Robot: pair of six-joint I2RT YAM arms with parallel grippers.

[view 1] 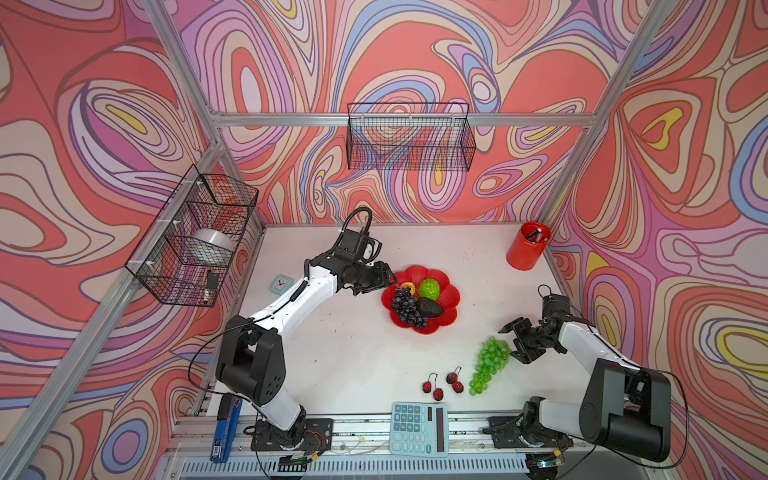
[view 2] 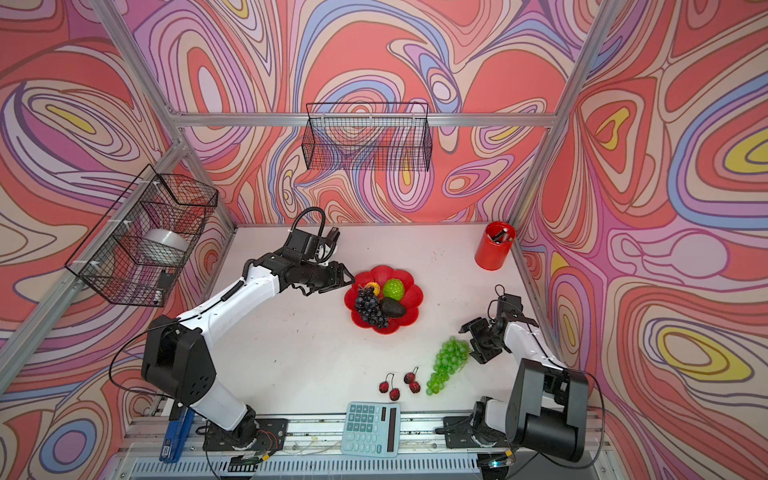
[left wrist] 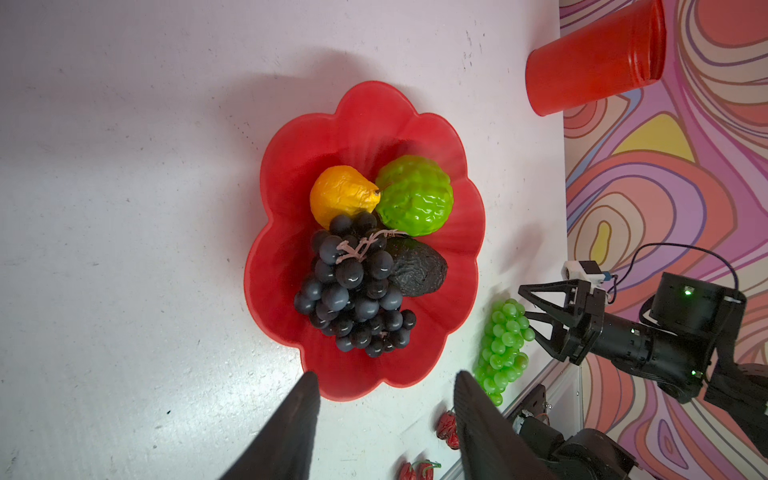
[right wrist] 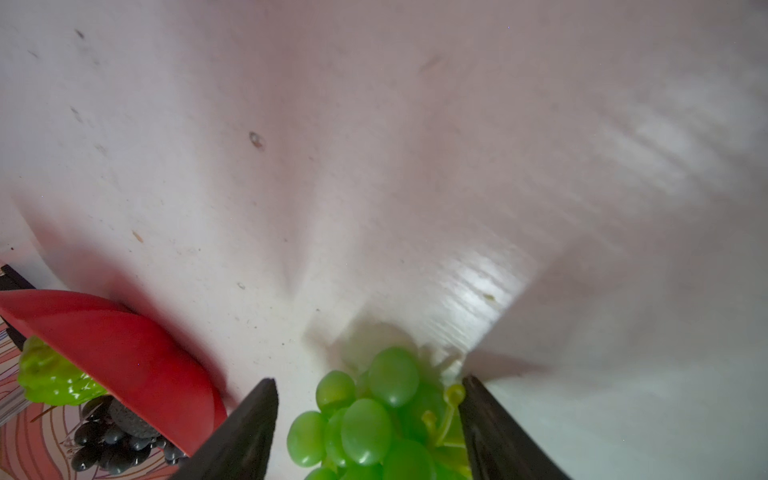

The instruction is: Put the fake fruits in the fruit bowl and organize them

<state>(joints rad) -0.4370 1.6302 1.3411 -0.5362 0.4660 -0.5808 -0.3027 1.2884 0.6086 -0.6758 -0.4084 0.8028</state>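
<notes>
The red scalloped fruit bowl [view 1: 452, 291] [view 2: 415, 291] [left wrist: 365, 124] holds a dark purple grape bunch [view 1: 407, 309] [left wrist: 353, 299], a small yellow fruit [view 1: 407, 286] [left wrist: 343, 195], a bumpy lime-green ball [view 1: 429, 289] [left wrist: 415, 195] and a dark avocado [view 1: 430, 308] [left wrist: 417, 268]. My left gripper [view 1: 392, 280] [left wrist: 384, 376] hangs open and empty at the bowl's left rim. The green grape bunch [view 1: 490, 365] [view 2: 449, 365] [right wrist: 370, 419] lies on the table. My right gripper [view 1: 508, 344] [right wrist: 368, 380] is open, its jaws straddling the bunch's top end. Red stemmed berries [view 1: 432, 386] [view 1: 455, 382] lie beside the bunch.
A tall red cup [view 1: 528, 247] stands at the back right corner. A teal calculator [view 1: 419, 430] lies at the front edge, a small clock [view 1: 280, 284] left of my left arm, a blue stapler [view 1: 226, 428] front left. Wire baskets [view 1: 409, 137] hang on the walls.
</notes>
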